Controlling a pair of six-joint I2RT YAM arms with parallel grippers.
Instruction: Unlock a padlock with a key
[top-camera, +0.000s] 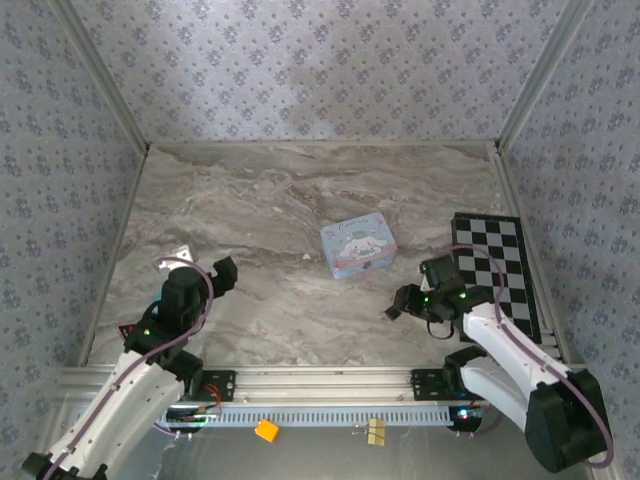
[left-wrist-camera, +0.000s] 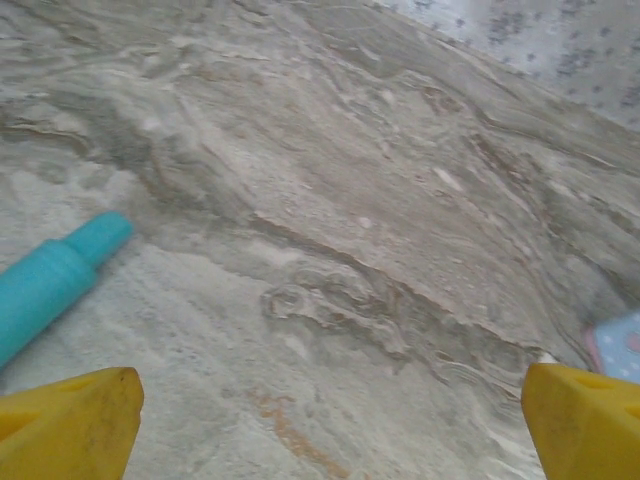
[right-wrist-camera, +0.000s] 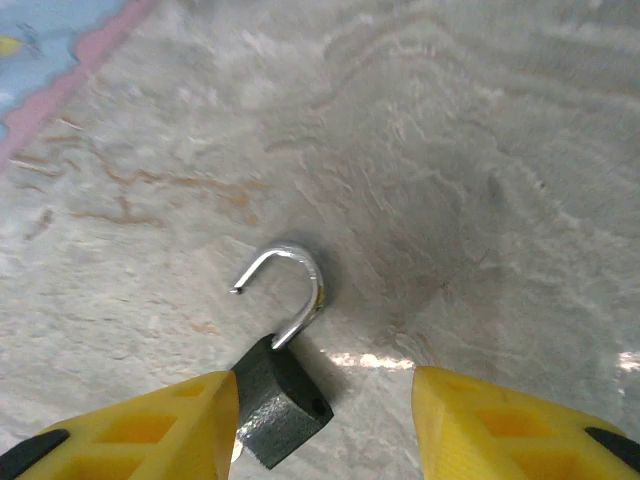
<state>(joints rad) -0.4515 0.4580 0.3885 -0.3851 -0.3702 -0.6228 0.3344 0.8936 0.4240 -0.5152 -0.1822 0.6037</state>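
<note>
Veins of grey and brown run across the table (top-camera: 260, 200), and from where I stand the padlock (right-wrist-camera: 280, 405) draws the eye. It is a small dark block lying flat on the stone in front of the right arm. Its silver shackle (right-wrist-camera: 290, 285) is swung open, with one end seated in the body and the other curling free above the surface. The right gripper (right-wrist-camera: 328, 395) sits low over it, its yellow fingers (right-wrist-camera: 150, 430) parted to a middling width. The padlock's body lies below the fingers, near the one at the left of the wrist view, with bare table between it and the other finger, so nothing is clamped. The light-blue tin (top-camera: 358, 248), printed with a cartoon figure, lies near the middle of the table, beyond the right gripper and apart from it. Its pink-edged corner peeks into the top left of the right wrist view. A black-and-white checkerboard (top-camera: 495, 275) lies flat along the right edge of the table, just beside the right arm. Over on the left side the left gripper (left-wrist-camera: 330, 400) hangs above bare stone with its yellow fingertips spread wide, holding nothing. A teal rod-like thing (left-wrist-camera: 50, 285) with a narrower rounded end lies on the table at the left of that wrist view, clear of the fingers. Below the table's near rail sit an orange-yellow cube (top-camera: 266, 430) and a small tan piece (top-camera: 376, 430), well apart from both grippers.
</note>
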